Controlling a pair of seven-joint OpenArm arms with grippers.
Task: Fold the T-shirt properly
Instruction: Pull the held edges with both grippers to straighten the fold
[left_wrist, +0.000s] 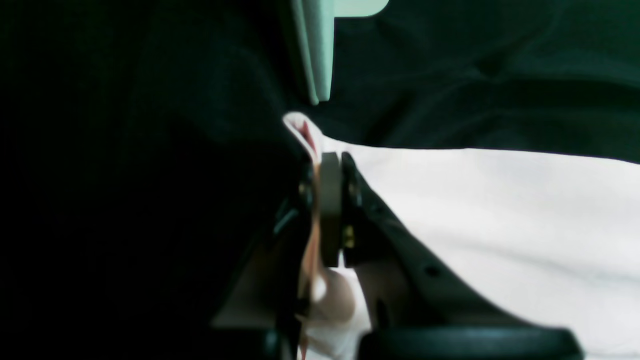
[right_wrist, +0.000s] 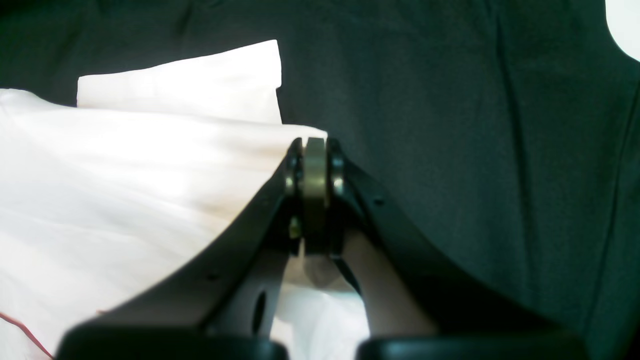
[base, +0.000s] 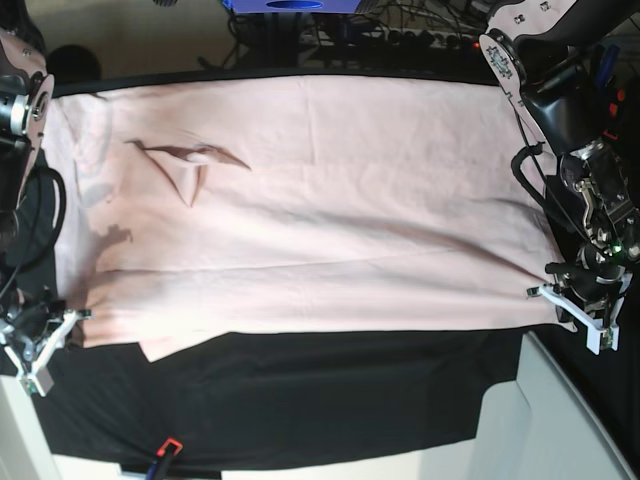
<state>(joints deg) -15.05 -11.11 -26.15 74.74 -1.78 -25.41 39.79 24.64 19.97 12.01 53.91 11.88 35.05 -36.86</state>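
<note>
Left hand (left_wrist: 330, 210): pinched closed on corner of pale pink cotton T-shirt (base: 320, 210)
Right hand (right_wrist: 315, 195): clamped on opposite corner
T-shirt: spread flat on black-clothed worktop (base: 330, 390)

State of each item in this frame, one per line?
T-shirt: spread wide over the table cloth, held at two opposite ends.
Left gripper: shut on the T-shirt's edge.
Right gripper: shut on the T-shirt's edge.
Black table cloth: lying under the T-shirt, wrinkled.
</note>
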